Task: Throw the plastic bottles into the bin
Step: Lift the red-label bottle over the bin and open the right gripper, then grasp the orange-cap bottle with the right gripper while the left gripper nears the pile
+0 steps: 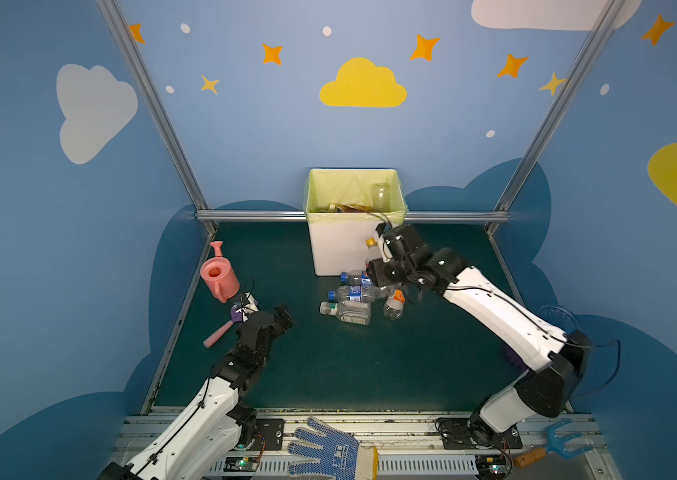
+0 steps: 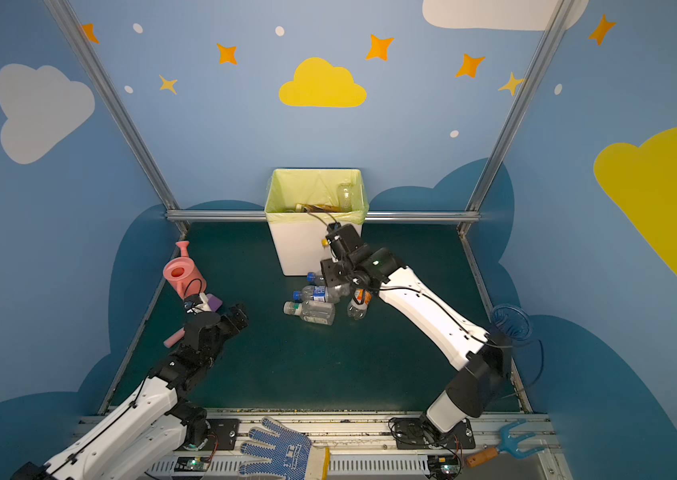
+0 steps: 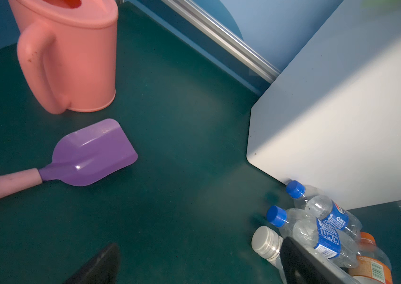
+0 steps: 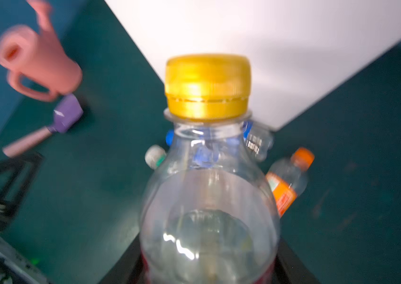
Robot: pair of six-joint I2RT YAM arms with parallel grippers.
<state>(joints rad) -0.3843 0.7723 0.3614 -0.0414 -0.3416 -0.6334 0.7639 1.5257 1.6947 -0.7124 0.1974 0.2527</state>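
The yellow-capped bottle is clamped in the right fingers, in front of the bin.
Centre frame in the right wrist view, it looks empty, so probably light, thin-walled and slick. It is best squeezed gently on its broad body, where the fingers press it from both sides. It hangs before the bin's white wall, below the rim. Four more bottles lie on the table at the bin's foot. The left fingers stand wide apart, holding nothing.
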